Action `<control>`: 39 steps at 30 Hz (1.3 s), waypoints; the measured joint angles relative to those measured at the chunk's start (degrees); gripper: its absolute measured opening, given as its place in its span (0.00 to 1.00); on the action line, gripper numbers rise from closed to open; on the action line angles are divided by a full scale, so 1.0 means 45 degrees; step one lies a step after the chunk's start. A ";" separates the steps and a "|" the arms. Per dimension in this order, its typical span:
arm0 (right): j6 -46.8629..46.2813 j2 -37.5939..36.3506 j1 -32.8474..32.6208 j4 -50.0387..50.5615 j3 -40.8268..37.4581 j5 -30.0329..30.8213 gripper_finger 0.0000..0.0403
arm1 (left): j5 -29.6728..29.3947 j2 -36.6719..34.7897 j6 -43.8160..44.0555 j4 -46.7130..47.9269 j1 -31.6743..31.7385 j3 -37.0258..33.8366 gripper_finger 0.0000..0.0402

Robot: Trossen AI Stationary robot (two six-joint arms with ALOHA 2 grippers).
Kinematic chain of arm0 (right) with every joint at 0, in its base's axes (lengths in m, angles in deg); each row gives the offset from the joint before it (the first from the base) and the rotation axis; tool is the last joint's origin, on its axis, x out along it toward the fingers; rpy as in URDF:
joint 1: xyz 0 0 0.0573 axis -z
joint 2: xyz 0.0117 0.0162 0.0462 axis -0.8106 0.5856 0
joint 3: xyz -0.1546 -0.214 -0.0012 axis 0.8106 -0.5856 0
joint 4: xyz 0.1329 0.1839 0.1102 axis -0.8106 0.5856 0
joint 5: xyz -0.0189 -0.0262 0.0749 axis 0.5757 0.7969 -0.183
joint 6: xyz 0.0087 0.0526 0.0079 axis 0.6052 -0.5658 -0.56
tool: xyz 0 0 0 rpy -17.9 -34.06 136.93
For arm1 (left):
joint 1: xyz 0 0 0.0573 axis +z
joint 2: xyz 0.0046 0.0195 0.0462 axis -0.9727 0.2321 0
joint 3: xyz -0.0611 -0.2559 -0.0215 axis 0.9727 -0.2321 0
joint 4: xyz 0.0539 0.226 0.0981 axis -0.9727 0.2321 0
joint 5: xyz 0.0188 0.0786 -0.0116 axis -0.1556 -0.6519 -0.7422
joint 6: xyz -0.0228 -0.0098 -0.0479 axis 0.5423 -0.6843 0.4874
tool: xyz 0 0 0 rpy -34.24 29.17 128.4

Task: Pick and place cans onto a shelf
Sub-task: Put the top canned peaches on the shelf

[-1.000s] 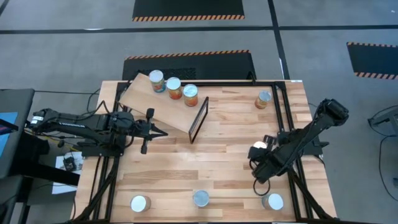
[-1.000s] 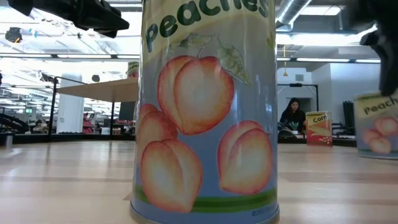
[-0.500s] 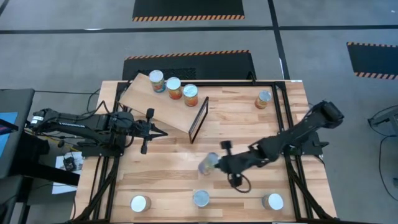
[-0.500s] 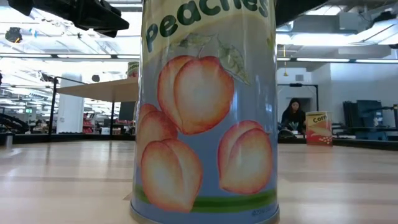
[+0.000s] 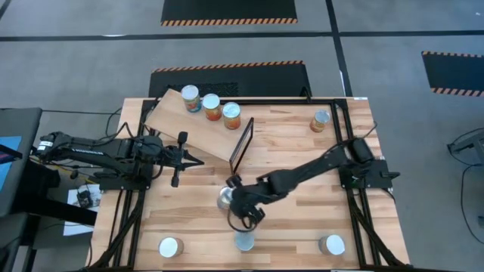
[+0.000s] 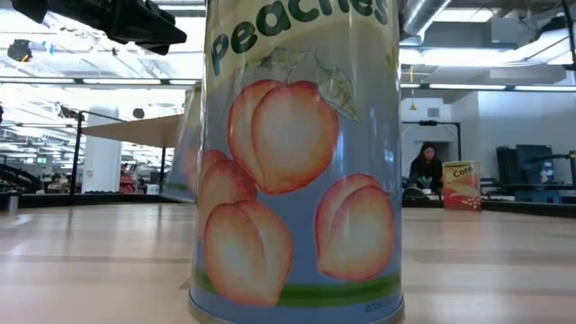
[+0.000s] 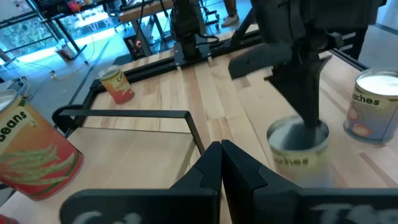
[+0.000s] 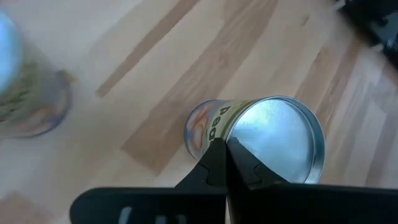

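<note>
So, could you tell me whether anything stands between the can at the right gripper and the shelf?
Yes. The left gripper sits at the shelf's near edge, roughly on the straight line from the can. The black frame stands just beside that line. The right gripper is at the can.

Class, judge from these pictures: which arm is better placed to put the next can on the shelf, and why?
Right. The right pincer already carries a can near the shelf's black frame. The left pincer waits empty beside the shelf, fingers shut.

The near peach can (image 6: 301,162) hides part of the table.
</note>
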 joint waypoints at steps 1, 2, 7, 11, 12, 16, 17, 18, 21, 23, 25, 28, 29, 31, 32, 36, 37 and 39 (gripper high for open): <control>0.0276 0.0213 0.0104 0.0030 0.0337 -0.0175 0.02 | 0.0000 0.0000 -0.0004 -0.0017 0.0000 0.0000 0.00; 0.0540 0.0377 0.0205 0.0226 0.0583 -0.0288 0.02 | 0.0000 0.0000 -0.0012 -0.0025 -0.0003 0.0000 0.00; 0.2045 0.1045 0.0479 0.0689 0.1424 -0.0613 0.02 | 0.0000 -0.0005 -0.0044 -0.0016 -0.0004 0.0000 0.00; 0.2911 0.1230 0.0558 0.0785 0.1557 -0.0644 0.02 | 0.0003 0.0000 -0.0107 0.0059 -0.0004 0.0000 0.00; 0.2943 0.1231 0.0538 0.0802 0.1557 -0.0643 0.02 | 0.0005 0.0000 -0.0107 0.0098 -0.0004 0.0000 0.00; 0.2718 0.1226 0.0437 0.0879 0.1557 -0.0634 0.07 | 0.0005 0.0000 -0.0107 0.0145 0.0001 0.0000 0.00; 0.2710 0.1226 0.0409 0.0884 0.1557 -0.0627 0.09 | 0.0005 0.0000 -0.0107 0.0158 -0.0004 0.0000 0.00; 0.2705 0.1226 0.0370 0.0868 0.1557 -0.0616 0.12 | 0.0005 0.0000 -0.0107 0.0151 -0.0004 0.0000 0.00; 0.2546 0.1226 0.0288 0.0765 0.1557 -0.0571 0.19 | 0.0005 0.0000 -0.0056 0.0157 -0.0001 0.0000 0.00; 0.2223 0.1226 0.0237 0.0727 0.1557 -0.0568 0.23 | 0.0016 0.0000 -0.0024 0.0155 0.0001 0.0000 0.00; 0.1949 0.1226 0.0215 0.0749 0.1557 -0.0567 0.25 | 0.0099 0.0000 -0.0019 0.0174 -0.0001 0.0000 0.00; 0.1396 0.0939 -0.0040 0.1157 0.1538 -0.0347 0.26 | 0.0302 0.0000 -0.0012 0.0183 -0.0002 0.0000 0.00; 0.1237 0.0719 -0.0182 0.1302 0.1533 -0.0099 0.25 | 0.0429 0.0000 -0.0019 0.0179 0.0001 0.0000 0.00; 0.0747 0.0211 -0.0505 0.1749 0.1565 0.0631 0.21 | 0.0726 0.0000 -0.0049 0.0174 -0.0014 0.0000 0.00; 0.0516 -0.0018 -0.0655 0.2124 0.1515 0.0950 0.18 | 0.0820 0.0000 -0.0049 0.0160 -0.0070 0.0000 0.00; -0.0229 -0.0916 -0.1119 0.2332 0.0081 0.1449 0.04 | 0.1041 0.0009 -0.0092 0.0150 -0.0667 0.0000 0.00; -0.0490 -0.1167 -0.1149 0.1983 -0.0446 0.1467 0.03 | 0.1040 0.0056 -0.0097 0.0114 -0.0911 0.0000 0.00; -0.1188 -0.1814 -0.1200 0.1164 -0.1736 0.1631 0.03 | 0.0832 0.0242 -0.0097 -0.0006 -0.1444 0.0000 0.00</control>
